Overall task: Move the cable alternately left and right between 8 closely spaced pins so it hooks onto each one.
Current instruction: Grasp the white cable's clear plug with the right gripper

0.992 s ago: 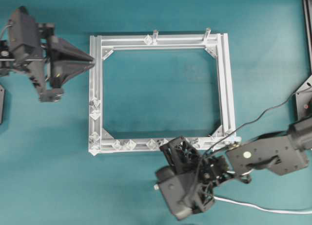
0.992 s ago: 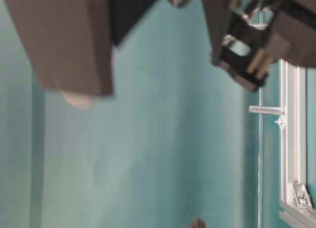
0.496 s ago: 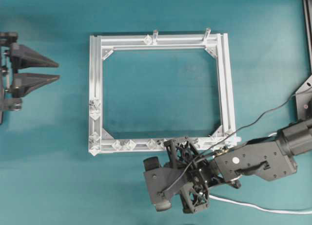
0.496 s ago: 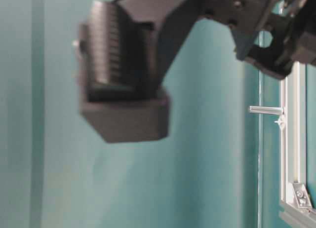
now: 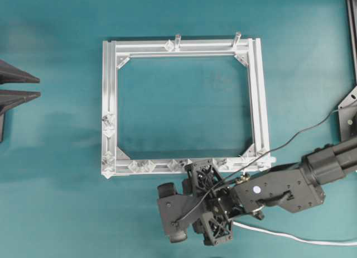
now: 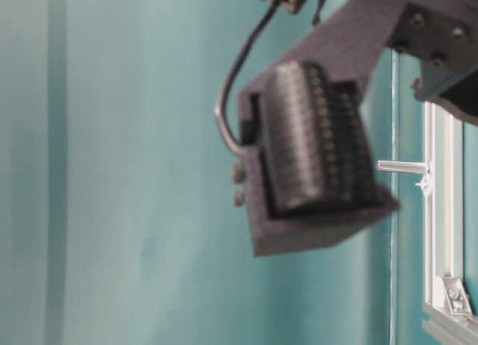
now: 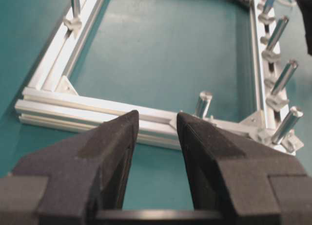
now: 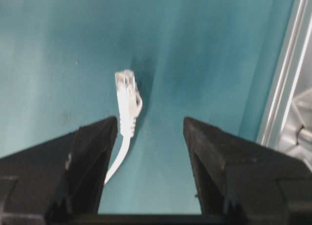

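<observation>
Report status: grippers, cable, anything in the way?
Left gripper open, empty. Right gripper open, cable lying loose between its fingers. Pins unthreaded. No obstruction seen.

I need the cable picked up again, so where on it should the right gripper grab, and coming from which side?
Probably the ribbed boot just behind the plug of the cable: it looks stiffer than the cord. It lies flat on the mat between the open right gripper fingers, nearer the left one, so come straight down and shift slightly left to centre it.

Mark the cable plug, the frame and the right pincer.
plug (image 8: pixel 126 84): right wrist view, clear head.
frame (image 5: pixel 109 90): overhead view, left rail.
right pincer (image 8: pixel 150 132): right wrist view, gap between open fingertips.
</observation>
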Tool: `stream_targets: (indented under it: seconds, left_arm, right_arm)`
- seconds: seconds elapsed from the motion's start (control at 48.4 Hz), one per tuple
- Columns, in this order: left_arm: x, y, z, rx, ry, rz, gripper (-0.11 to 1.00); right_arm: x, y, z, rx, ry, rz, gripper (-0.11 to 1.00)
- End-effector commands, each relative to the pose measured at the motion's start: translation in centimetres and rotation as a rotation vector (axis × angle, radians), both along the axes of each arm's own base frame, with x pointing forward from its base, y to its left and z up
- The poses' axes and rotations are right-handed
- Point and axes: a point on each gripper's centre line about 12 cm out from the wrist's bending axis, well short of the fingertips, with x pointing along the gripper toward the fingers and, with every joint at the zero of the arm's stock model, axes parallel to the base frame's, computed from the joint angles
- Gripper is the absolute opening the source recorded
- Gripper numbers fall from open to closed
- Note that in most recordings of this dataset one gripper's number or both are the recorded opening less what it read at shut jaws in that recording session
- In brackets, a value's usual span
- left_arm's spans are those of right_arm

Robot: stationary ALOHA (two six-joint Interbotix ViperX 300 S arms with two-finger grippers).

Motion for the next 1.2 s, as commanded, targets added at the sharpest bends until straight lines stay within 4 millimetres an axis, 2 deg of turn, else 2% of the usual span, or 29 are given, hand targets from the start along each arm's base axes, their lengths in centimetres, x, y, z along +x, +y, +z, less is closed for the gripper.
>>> stream_targets:
  seconds: [0.0,0.496,0.578,0.702,0.744,1.054,1.177]
  left_arm:
    - [0.3,0.1,0.2,-0.007,-0.002,0.003,0.40]
    - [0.4,0.3,-0.2,-0.002,0.000,0.020,0.38]
    - [0.4,0.3,-0.2,-0.002,-0.002,0.020,0.38]
    - [0.4,0.3,-0.2,-0.002,-0.002,0.020,0.38]
    - [0.4,0.3,-0.2,-0.002,-0.002,0.020,0.38]
    - [0.4,0.3,-0.3,-0.001,-0.001,0.020,0.38]
    - [0.3,0.3,-0.3,-0.002,-0.003,0.020,0.38]
  right_arm:
    - [0.6,0.5,1.3,0.020,-0.040,0.002,0.59]
    - [1.5,1.8,-0.5,0.029,-0.033,0.015,0.57]
    - [1.4,2.1,-0.7,0.027,-0.030,0.021,0.48]
    - [1.2,2.4,-0.7,0.026,-0.027,0.028,0.20]
    - [1.2,2.5,-0.7,0.026,-0.026,0.031,0.15]
    - [1.1,2.7,-0.5,0.022,-0.019,0.033,0.15]
    - [0.8,2.5,0.5,0.006,0.010,0.027,0.15]
